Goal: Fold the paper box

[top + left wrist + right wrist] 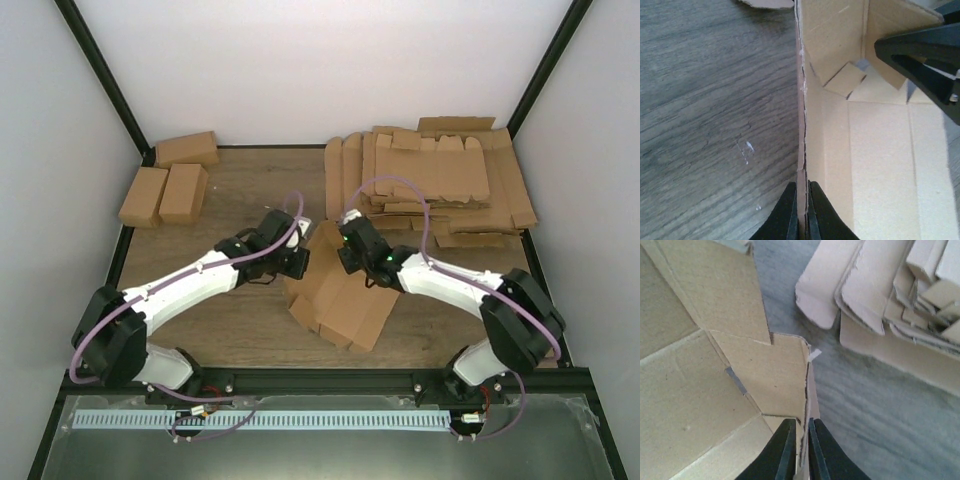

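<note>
Paper box lies on the counter, half raised between both arms. Left jaws pinch one side wall's edge, right jaws pinch the opposite wall. Likely reason: holding both walls upright so end flaps can tuck in.

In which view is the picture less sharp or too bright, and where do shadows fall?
Top view: soft, even light, sharp overall, only faint shadows on the table. Left wrist view: the wood grain is crisp and the paper box is well lit. Right wrist view: the stack of flat cardboard looks washed out and slightly blurred.
</note>
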Robot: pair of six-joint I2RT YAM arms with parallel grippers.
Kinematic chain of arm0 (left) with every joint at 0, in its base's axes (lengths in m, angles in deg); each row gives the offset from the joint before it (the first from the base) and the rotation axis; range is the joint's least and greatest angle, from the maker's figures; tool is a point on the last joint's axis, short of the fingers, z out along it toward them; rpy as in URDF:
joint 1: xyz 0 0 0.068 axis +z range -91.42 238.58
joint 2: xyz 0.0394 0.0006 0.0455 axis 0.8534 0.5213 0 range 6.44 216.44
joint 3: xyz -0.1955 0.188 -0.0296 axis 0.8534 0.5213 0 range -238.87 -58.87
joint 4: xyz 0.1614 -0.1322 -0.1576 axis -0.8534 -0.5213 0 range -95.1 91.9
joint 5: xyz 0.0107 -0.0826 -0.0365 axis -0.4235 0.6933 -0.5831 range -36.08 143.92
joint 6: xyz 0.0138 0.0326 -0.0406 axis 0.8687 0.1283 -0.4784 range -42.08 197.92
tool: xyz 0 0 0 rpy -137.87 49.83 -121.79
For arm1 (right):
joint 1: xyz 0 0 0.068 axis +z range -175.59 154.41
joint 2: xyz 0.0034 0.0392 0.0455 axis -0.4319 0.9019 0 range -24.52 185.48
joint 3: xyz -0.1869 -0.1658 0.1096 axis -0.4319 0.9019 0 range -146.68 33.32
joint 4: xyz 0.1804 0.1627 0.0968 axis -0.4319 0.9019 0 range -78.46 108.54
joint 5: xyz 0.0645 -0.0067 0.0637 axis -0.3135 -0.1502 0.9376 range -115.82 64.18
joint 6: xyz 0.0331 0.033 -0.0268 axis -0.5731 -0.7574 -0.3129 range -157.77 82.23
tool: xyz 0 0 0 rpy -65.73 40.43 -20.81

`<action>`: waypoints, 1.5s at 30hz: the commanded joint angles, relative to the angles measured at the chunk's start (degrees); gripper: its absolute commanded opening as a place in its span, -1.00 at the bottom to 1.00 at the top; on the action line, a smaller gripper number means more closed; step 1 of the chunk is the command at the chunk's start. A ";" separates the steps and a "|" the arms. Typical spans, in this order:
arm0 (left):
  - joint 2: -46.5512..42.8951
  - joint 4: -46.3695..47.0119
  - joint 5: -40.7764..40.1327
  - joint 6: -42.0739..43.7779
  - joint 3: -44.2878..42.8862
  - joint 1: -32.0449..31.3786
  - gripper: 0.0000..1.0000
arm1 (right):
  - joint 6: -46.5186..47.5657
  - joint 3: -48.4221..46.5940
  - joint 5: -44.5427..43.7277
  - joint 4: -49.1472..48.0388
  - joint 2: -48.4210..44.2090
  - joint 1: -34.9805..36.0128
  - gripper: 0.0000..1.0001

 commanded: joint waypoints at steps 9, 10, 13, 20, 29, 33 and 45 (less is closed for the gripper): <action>-1.58 -12.51 -21.02 4.89 -4.72 -11.26 -0.92 | -10.18 8.86 3.20 -1.28 -10.93 -0.15 -0.31; -1.16 -13.09 -21.87 5.10 -5.00 -11.73 -0.92 | -10.43 9.12 3.33 -1.30 -10.87 -0.17 -0.29; 0.43 -14.28 -24.16 5.64 -5.56 -12.77 -0.92 | -11.02 10.20 3.51 -2.10 -10.96 -0.30 -0.17; 2.41 -15.93 -29.38 6.93 -7.03 -16.11 -0.92 | -10.34 12.57 10.91 -5.84 -12.67 -3.55 -0.12; 1.10 -15.22 -33.42 8.70 -7.11 -19.12 -0.92 | -9.39 13.64 14.55 -7.38 -12.53 -4.42 0.06; 0.21 -13.99 -34.97 9.02 -5.82 -21.04 -0.92 | -10.38 13.97 14.84 -7.56 -11.15 -4.55 0.12; 4.78 -14.89 -46.68 7.13 -4.84 -29.40 -0.92 | -11.21 18.72 15.95 -9.53 -15.88 -5.01 -0.06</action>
